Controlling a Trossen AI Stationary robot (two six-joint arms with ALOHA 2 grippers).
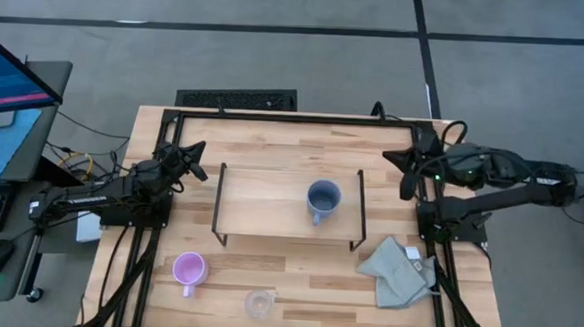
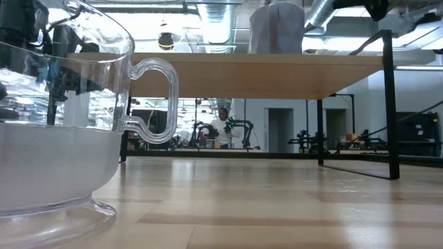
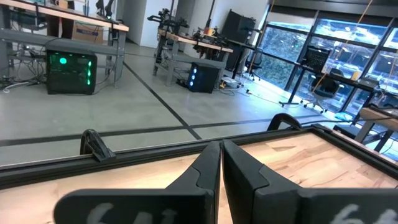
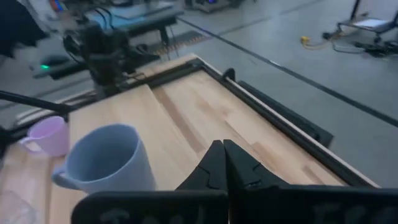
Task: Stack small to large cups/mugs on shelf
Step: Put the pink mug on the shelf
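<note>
glass cup (image 1: 259, 303): on table, well apart from both grippers; likely light, slick, fragile; take by rim or handle.
pink mug (image 1: 188, 269): on table, nearer left gripper (image 1: 196, 160), fingers together.
blue-grey mug (image 1: 322, 199): on shelf (image 1: 260, 197); rigid; right gripper (image 1: 409, 170) well apart, fingers together.
writing: none legible.

mug (image 1: 323, 199) on shelf (image 1: 260, 197), two cups (image 1: 189, 269) in front
</note>
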